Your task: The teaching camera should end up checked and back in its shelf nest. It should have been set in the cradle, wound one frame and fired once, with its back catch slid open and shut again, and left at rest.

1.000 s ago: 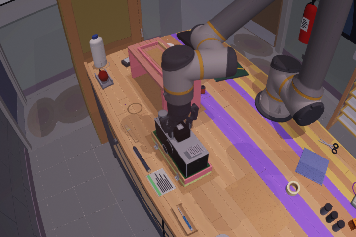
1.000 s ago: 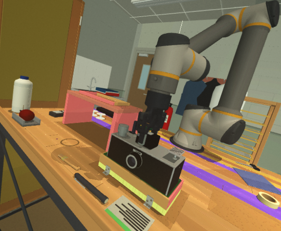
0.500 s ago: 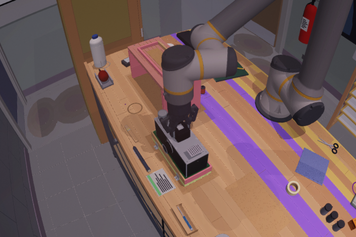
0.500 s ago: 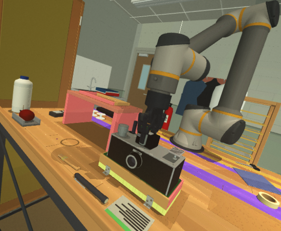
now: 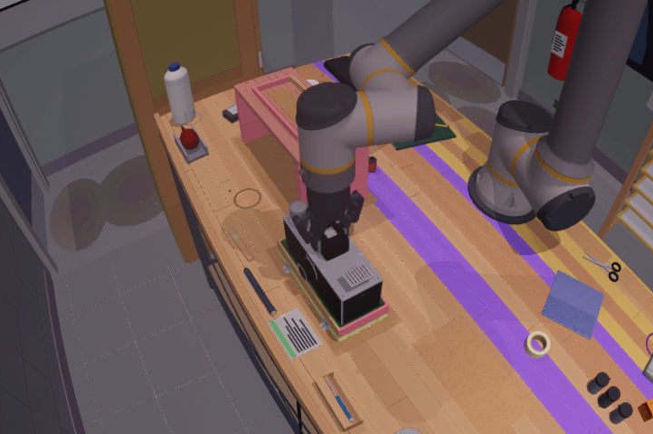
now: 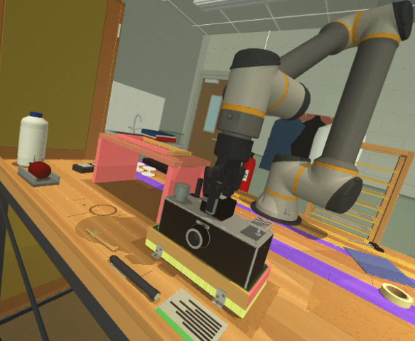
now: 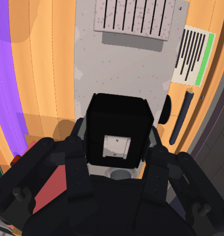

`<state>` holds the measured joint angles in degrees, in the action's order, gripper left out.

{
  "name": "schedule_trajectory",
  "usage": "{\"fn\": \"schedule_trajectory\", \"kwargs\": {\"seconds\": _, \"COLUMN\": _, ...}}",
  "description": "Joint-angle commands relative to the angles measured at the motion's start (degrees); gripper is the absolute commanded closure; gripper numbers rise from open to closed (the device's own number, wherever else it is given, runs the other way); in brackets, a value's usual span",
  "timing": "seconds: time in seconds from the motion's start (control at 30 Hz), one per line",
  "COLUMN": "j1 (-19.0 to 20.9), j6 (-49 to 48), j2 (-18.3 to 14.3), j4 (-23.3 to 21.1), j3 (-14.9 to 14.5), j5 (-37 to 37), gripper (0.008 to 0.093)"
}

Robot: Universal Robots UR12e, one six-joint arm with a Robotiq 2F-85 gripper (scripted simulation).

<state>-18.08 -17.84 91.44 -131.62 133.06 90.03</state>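
Observation:
The camera's back and its catch are hidden from every view. The teaching camera [image 5: 332,276] [image 6: 215,238] [image 7: 124,61], a black body with a grey top plate, sits in the cradle [image 5: 345,320] [image 6: 204,275] near the bench's front edge, lens facing the edge. My gripper [image 5: 332,233] [image 6: 215,200] [image 7: 118,138] is closed on the black viewfinder hump [image 5: 334,244] [image 6: 219,208] [image 7: 118,127] on top of the camera, one finger on each side of it. A grey knob [image 5: 298,209] [image 6: 181,191] stands at one end of the top, a ribbed grey plate [image 5: 357,276] [image 6: 261,222] [image 7: 133,18] at the other.
The pink shelf [image 5: 279,110] [image 6: 145,161] stands behind the cradle. A striped card [image 5: 296,332] [image 6: 193,317] and a dark rod [image 5: 260,291] [image 6: 134,272] lie along the front edge. A white bottle [image 5: 179,94] [image 6: 32,137], tape roll [image 5: 537,344] and blue cloth [image 5: 573,303] lie farther off.

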Motion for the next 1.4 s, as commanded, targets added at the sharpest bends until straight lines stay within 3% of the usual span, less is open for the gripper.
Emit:
{"fn": "schedule_trajectory", "kwargs": {"seconds": 0.0, "j1": -0.01, "j6": 0.01, "j2": -0.04, "j4": -0.08, "j3": -0.04, "j5": -0.03, "gripper": 0.0934}}
{"fn": "schedule_trajectory", "kwargs": {"seconds": 0.67, "j1": -0.01, "j6": 0.02, "j2": 1.52, "j4": 2.36, "j3": -1.13, "j5": -0.01, "gripper": 0.0934}}
{"fn": "schedule_trajectory", "kwargs": {"seconds": 1.37, "j1": -0.01, "j6": 0.01, "j2": 8.89, "j4": 17.15, "j3": -8.81, "j5": -0.03, "gripper": 0.0934}}
